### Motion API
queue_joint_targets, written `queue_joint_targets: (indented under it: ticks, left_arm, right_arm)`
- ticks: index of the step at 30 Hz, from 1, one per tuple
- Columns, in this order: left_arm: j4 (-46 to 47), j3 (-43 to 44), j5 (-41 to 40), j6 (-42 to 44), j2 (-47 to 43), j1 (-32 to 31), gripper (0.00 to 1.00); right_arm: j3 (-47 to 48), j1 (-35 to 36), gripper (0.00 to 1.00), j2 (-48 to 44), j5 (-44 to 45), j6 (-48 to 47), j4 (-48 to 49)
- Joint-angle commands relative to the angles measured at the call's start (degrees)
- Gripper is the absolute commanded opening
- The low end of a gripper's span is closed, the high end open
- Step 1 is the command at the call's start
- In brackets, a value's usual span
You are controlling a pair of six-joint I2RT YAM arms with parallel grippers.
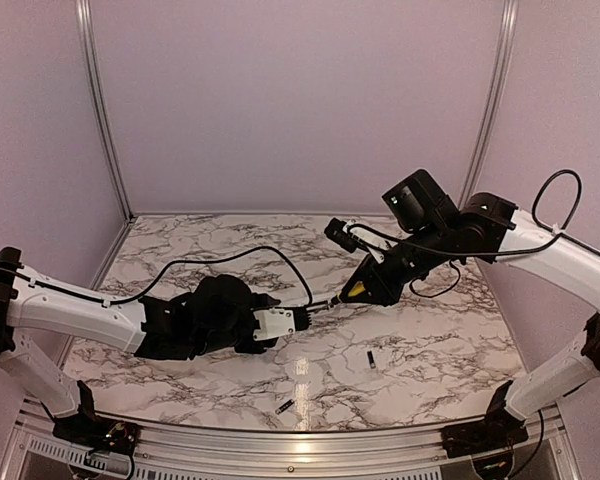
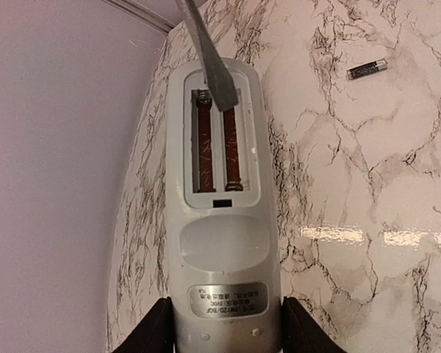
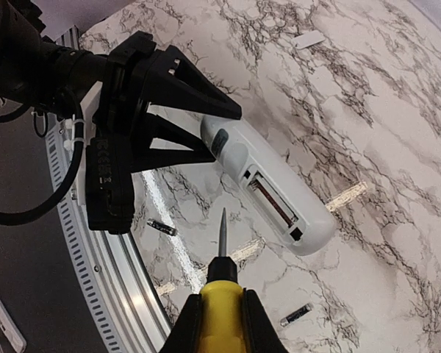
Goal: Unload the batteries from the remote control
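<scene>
L pincer [image 2: 226, 331] grips remote control [image 2: 220, 220] | R pincer [image 3: 220, 327] clamps screwdriver [image 3: 222, 290] | batteries [image 3: 162, 228]: R-wrist 2, L-wrist 1

Glossy marble-patterned table [image 1: 445, 345]; smooth matt white plastic remote [image 2: 222, 246]; screwdriver [image 3: 221, 285] with shiny yellow plastic handle, dull metal shaft.

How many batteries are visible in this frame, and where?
2. One battery lies on the marble table right of centre; the other battery lies near the front edge. The remote control has its compartment open, and it looks empty.
</scene>
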Motion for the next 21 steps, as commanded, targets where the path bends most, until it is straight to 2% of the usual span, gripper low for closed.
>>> queue_joint_targets:
  ticks: [1, 6, 13, 21]
  left_arm:
    - [3.24, -0.51, -3.56, -5.10, -1.92, 0.00, 0.00]
    - [0.97, 1.31, -6.10, -12.32, -1.83, -0.01, 0.00]
    - [-2.04, 0.90, -4.94, -23.85, -2.89, 0.02, 0.00]
    - [-8.40, 1.14, -12.01, -42.45, -4.37, -0.01, 0.00]
  right_arm:
    - [-0.17, 0.47, 0.00, -2.11, 1.49, 1.92, 3.38]
    - [-0.29, 0.49, 0.00, -3.03, 2.01, 2.65, 5.08]
    - [-0.65, -0.12, 0.00, -4.50, 2.73, 3.04, 8.00]
    - [-2.72, -7.02, 0.00, -6.31, -0.28, 5.52, 12.39]
